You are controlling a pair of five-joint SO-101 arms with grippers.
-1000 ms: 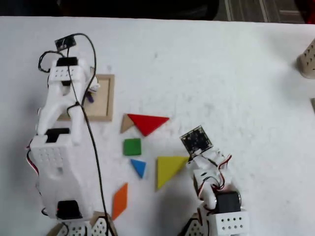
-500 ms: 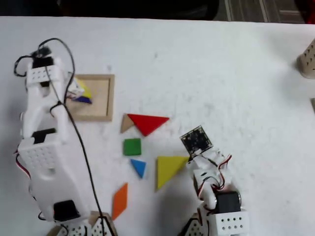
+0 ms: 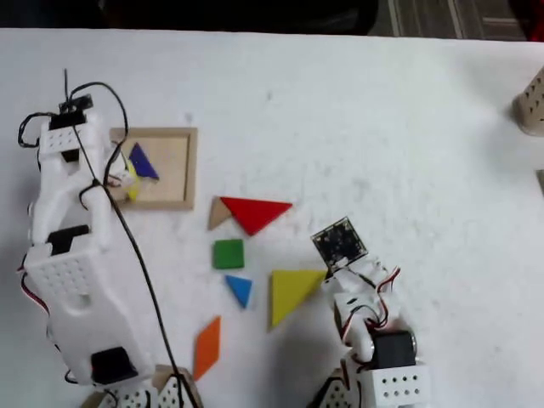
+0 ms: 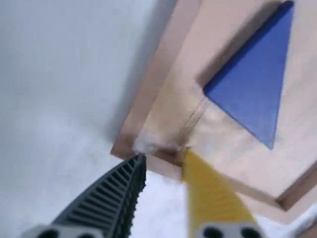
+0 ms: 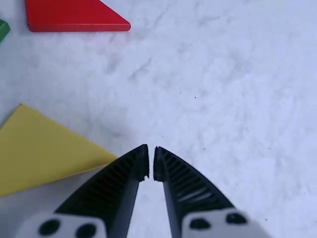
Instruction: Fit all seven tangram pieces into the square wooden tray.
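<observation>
On the white table (image 3: 382, 127) we found the wooden tray (image 3: 193, 166) and, loose near it, a red triangle (image 3: 255, 212) touching a tan triangle (image 3: 219, 214), a green square (image 3: 228, 253), a small blue triangle (image 3: 240, 290), a yellow triangle (image 3: 291, 291) and an orange parallelogram (image 3: 207, 346).

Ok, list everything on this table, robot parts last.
square wooden tray: one, pale wood, table's left
dark blue triangle: one, dark blue, inside tray
red triangle: one, red, mid-table
tan triangle: one, tan, beside red
green square: one, green, mid-table
light blue triangle: one, light blue, near green
yellow triangle: one, yellow, mid-table
orange parallelogram: one, orange, nearest arm bases
beige holed object: one, beige, right edge
left gripper: one, black-and-yellow, open at tray corner
right gripper: one, black, shut beside yellow triangle
</observation>
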